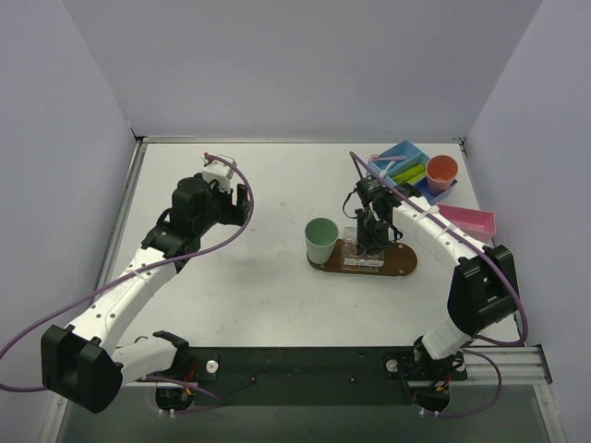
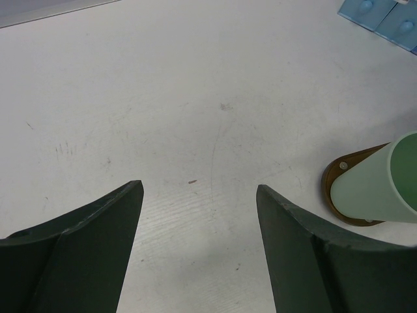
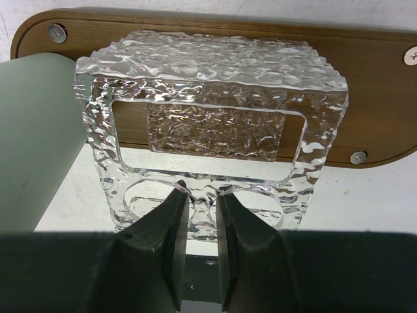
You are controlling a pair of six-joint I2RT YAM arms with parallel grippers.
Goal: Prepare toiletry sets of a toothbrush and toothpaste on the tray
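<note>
Jaws of right gripper (image 3: 202,195) are being clamped on clear holder (image 3: 208,72) | holder is being held over tray (image 3: 374,81) beside mint cup (image 3: 32,143) | left gripper (image 2: 199,189) is being held wide open above table (image 2: 195,78) | toothpaste (image 1: 411,173) is being housed in blue bin (image 1: 404,149)

Top view overlooks the whole counter (image 1: 259,295). Wrist views look ahead past left hand (image 2: 199,189) and, much closer, right hand (image 3: 202,195); all share cup (image 1: 320,238) and tray (image 1: 406,261).

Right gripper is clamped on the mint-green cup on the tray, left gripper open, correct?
No. The right wrist view shows the right gripper clamped on the clear textured holder on the tray, beside the mint-green cup. Left gripper is open.
</note>
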